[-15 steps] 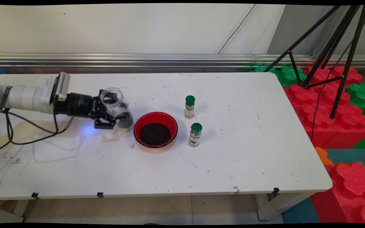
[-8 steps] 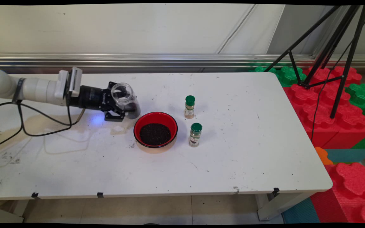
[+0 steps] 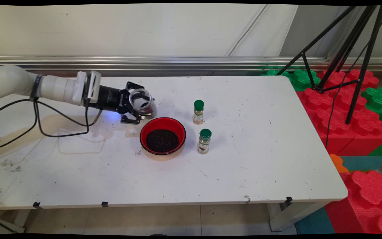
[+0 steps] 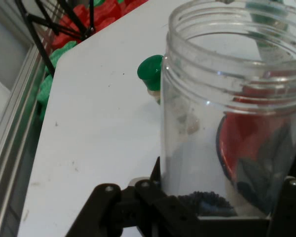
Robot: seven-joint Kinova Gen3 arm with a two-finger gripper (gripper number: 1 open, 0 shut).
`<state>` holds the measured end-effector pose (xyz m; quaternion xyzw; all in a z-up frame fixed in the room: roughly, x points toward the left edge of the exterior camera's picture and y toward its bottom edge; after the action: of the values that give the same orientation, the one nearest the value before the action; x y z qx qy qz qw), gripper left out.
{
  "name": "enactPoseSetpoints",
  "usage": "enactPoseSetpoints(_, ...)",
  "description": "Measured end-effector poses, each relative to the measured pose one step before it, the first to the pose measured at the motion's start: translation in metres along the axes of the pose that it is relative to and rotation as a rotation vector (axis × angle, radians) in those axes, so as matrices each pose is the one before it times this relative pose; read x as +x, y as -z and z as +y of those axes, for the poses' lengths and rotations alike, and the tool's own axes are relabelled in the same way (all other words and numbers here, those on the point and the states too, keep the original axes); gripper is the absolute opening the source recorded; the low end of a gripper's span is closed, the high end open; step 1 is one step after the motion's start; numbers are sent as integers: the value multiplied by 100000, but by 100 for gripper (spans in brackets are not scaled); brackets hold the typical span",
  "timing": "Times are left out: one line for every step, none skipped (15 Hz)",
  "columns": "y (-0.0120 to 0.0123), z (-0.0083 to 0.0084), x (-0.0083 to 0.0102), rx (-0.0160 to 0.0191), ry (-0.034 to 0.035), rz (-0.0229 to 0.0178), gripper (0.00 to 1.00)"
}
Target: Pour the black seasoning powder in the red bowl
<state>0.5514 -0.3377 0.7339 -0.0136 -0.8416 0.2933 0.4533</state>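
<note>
A clear open jar [image 3: 142,102], a few dark grains at its bottom, is pinched in the tool [image 3: 134,107] and held tilted just above the surface [image 3: 260,159], at the far left rim of the red bowl [image 3: 162,135]. The bowl holds dark grains. To its right stand two green-capped spice bottles [image 3: 198,112] [image 3: 204,141], one farther, one nearer, apart from each other. Black cables [image 3: 45,122] sag under the arm. In the hand view the jar [image 4: 227,113] hides most of the bowl [image 4: 237,143] and one bottle [image 4: 151,73]. Red and green foam blocks [image 3: 343,113] and a black tripod [image 3: 353,49] are cut off on the right.
</note>
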Motion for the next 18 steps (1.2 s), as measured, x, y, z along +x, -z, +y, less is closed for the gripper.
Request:
enactPoseSetpoints(-406, -281, 106, -522, -3187, -220, 0)
enactPoseSetpoints(-378, -285, 96, -442, -3311, -273, 0)
enactPoseSetpoints(-318, -237, 76, -412, -2808, -292, 0)
enactPoseSetpoints(-193, -158, 40, -189, -1830, -237, 0)
enactPoseSetpoints(-290, -236, 58, -286, -2781, -365, 0)
enactPoseSetpoints(-182, -147, 40, -187, -1802, -251, 0)
enactPoseSetpoints(-262, -213, 61, -233, -2729, -406, 0)
enactPoseSetpoints(-309, -271, 86, -201, -3182, -440, 0)
enactPoseSetpoints(-292, -260, 90, -197, -3146, -418, 0)
enactPoseSetpoints(-237, -214, 85, -204, -2705, -313, 0)
enactPoseSetpoints(-152, -145, 56, -101, -1819, -225, 0)
enactPoseSetpoints(-220, -226, 89, -129, -2677, -331, 0)
enactPoseSetpoints(-140, -153, 55, -32, -1720, -238, 0)
enactPoseSetpoints(-184, -222, 71, 6, -2421, -403, 0)
enactPoseSetpoints(-129, -158, 46, 9, -1605, -257, 0)
enactPoseSetpoints(-194, -236, 62, 8, -2312, -386, 0)
enactPoseSetpoints(-121, -152, 35, 17, -1488, -262, 0)
enactPoseSetpoints(-171, -242, 52, 52, -2286, -440, 0)
